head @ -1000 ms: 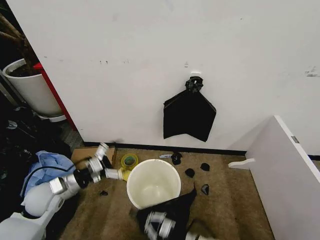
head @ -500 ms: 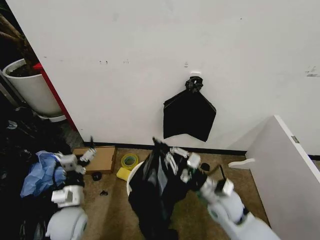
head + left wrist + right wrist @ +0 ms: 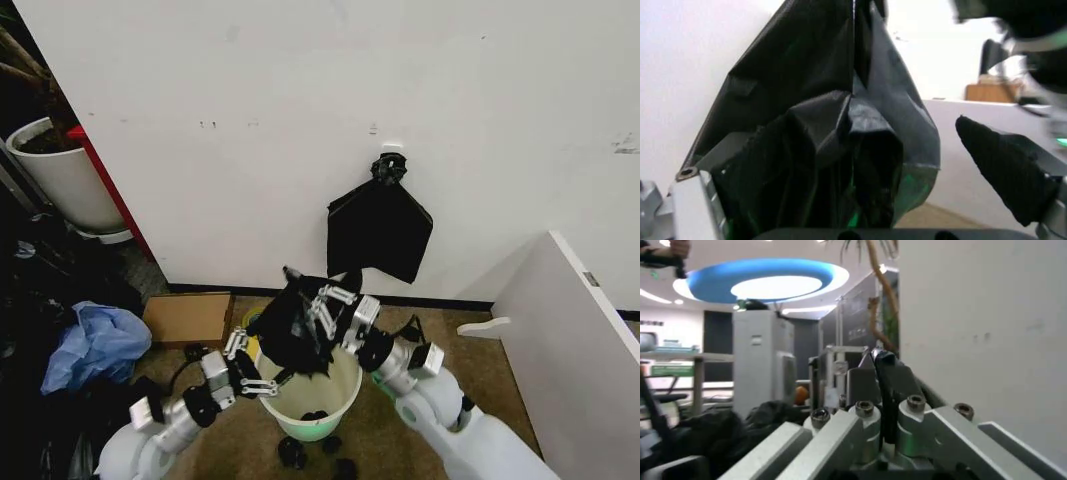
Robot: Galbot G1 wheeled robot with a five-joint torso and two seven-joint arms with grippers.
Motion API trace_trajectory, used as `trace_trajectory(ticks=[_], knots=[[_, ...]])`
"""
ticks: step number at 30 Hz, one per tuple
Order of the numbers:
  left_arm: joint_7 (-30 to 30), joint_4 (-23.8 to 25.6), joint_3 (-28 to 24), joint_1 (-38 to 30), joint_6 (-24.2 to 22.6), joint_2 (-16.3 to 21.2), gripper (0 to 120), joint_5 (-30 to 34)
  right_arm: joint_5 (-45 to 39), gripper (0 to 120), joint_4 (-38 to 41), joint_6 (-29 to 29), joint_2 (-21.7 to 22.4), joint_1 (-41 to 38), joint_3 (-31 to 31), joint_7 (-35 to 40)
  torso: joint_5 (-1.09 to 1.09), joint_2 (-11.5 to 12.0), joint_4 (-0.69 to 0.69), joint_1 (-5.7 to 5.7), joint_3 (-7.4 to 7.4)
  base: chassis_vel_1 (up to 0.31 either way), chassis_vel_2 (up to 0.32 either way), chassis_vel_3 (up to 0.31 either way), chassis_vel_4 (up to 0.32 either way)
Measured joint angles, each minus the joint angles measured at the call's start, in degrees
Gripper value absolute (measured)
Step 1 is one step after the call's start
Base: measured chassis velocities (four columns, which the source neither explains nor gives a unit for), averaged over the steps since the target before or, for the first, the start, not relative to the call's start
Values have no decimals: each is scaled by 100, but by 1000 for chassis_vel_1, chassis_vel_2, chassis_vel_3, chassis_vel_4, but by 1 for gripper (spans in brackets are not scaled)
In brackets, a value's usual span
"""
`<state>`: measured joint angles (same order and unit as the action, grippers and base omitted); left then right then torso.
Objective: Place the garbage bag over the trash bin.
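The cream trash bin [image 3: 322,398] with its green base stands on the brown floor in front of me, mouth open. Above its far rim the black garbage bag [image 3: 288,327] hangs bunched up, with my right gripper [image 3: 324,312] shut on its top. In the right wrist view a thin fold of the bag [image 3: 888,385] sits pinched in that gripper [image 3: 883,365]. My left gripper [image 3: 253,368] is at the bin's left rim, open. In the left wrist view the bag [image 3: 840,125] hangs between its spread fingers [image 3: 1003,167].
A matte-black bundle [image 3: 378,230] hangs on the white wall behind. A white planter [image 3: 62,178] stands far left, with a blue cloth [image 3: 95,342] and cardboard [image 3: 188,318] beside my left arm. A white panel [image 3: 575,345] closes off the right. Black scraps [image 3: 298,455] lie by the bin.
My right gripper lifted the bag off the floor and now holds it bunched above the bin. My left arm swung back in to the bin's left rim, under the bag.
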<state>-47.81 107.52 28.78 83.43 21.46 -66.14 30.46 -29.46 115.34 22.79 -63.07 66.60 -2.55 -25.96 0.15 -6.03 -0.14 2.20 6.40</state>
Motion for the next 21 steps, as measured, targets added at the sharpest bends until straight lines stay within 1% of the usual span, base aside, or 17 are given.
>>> trace_trajectory(ticks=[2, 4, 6, 9, 13, 16, 17, 18, 20, 21], knots=[[13, 22, 63, 12, 140, -61, 100, -130, 77, 0, -3, 18, -9, 72, -10, -36, -3, 0, 0, 0, 0, 0, 0, 0, 0], [8, 165, 228, 117, 375, -116, 100, -304, 181, 0, -112, 77, -87, 98, -21, -51, 2, 0, 3, 0, 0, 0, 0, 0, 0], [24, 212, 275, 156, 446, -124, 100, -383, 228, 0, -176, 98, -141, 93, -35, -52, 1, 0, 3, 0, 0, 0, 0, 0, 0], [267, 254, 298, 186, 556, -126, 100, -744, 300, 0, -261, 112, -273, 57, -122, -47, 0, 0, 3, 0, 0, 0, 0, 0, 0], [266, 212, 282, 165, 585, -126, 99, -1086, 375, 0, -268, 90, -392, 2, -198, -16, 0, 0, 2, 0, 0, 0, 0, 0, 0], [-79, 194, 331, 188, 649, -136, 99, -1312, 401, 0, -266, 62, -433, -68, -178, 15, -1, 0, 3, 0, 0, 0, 0, 0, 0], [-399, 206, 378, 226, 710, -139, 99, -1371, 402, 0, -282, 54, -444, -108, -110, 32, -1, 0, 3, 0, 0, 0, 0, 0, 0], [-518, 219, 393, 242, 731, -140, 100, -1387, 402, 0, -294, 53, -446, -118, -82, 38, -1, 0, 3, 0, 0, 0, 0, 0, 0], [-984, 278, 467, 308, 803, -129, 100, -1415, 384, 0, -383, 53, -451, -145, 65, 84, 0, 0, 3, 0, 0, 0, 0, 0, 0], [-984, 278, 467, 308, 803, -129, 100, -1415, 384, 0, -383, 53, -451, -145, 65, 84, 0, 0, 3, 0, 0, 0, 0, 0, 0]])
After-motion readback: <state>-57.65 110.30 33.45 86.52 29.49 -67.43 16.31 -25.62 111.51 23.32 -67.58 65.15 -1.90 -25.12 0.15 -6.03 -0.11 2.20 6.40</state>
